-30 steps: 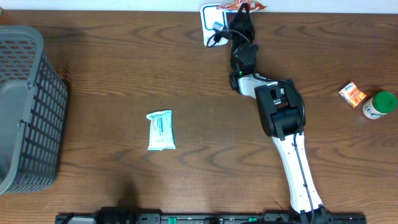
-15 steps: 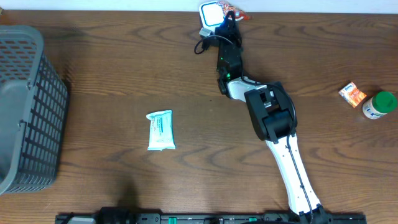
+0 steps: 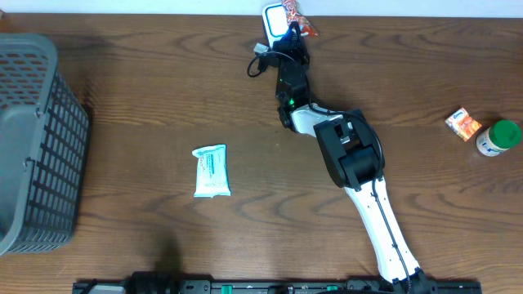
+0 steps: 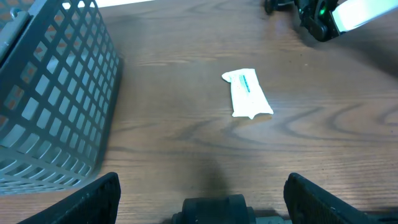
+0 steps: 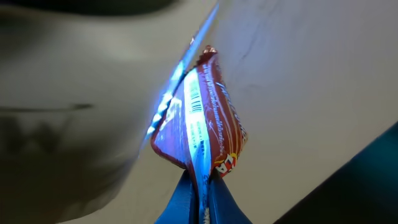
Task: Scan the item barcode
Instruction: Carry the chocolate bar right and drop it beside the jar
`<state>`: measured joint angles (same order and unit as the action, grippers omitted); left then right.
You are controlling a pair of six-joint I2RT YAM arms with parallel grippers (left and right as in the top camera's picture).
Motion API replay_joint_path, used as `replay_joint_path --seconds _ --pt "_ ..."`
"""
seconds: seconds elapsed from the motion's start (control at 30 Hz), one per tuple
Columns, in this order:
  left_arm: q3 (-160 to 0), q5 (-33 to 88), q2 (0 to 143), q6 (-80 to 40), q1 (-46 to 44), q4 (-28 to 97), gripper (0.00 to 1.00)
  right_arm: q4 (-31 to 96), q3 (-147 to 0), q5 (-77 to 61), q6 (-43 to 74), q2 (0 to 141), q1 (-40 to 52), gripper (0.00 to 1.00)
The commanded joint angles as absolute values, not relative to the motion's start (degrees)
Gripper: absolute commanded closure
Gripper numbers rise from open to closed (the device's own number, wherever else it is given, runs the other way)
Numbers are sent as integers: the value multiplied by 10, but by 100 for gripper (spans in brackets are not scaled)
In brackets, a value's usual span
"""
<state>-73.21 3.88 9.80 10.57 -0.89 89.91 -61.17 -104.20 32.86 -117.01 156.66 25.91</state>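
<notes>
Your right jaws are pinching the lower edge of the red packet (image 5: pixel 208 124), pressing together on it so that it is standing up thin-side-on to the wrist camera, with a barcode (image 5: pixel 194 99) showing on one face. From overhead, your right arm (image 3: pixel 351 155) is reaching to the 12 o'clock edge of the surface (image 3: pixel 147 82), and the packet is sitting just at the 3 o'clock side of a white-and-blue device (image 3: pixel 274 18). This is probably the scanner, though it is too small to be sure. Your left jaws are standing spread wide with nothing between them, held high at the 6 o'clock edge. A white sachet (image 3: pixel 212 171) is lying flat toward 8 o'clock of centre, a grey basket (image 3: pixel 37 139) is sitting at 9 o'clock, and an orange box (image 3: pixel 463 123) and a green-capped bottle (image 3: pixel 498 137) are resting near each other at 3 o'clock.
</notes>
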Motion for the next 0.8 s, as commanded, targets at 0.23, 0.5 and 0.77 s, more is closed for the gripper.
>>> replay_joint_path --seconds 0.23,0.5,0.77 --pt "-733 34 97 111 -11 900 16 -533 -1046 365 -1205 1571 289 99" --pt "-733 34 97 111 -11 900 16 -568 -1046 363 -1192 1534 293 99" --pt "-733 34 97 111 -11 900 16 -508 -1046 383 -1144 1406 296 99"
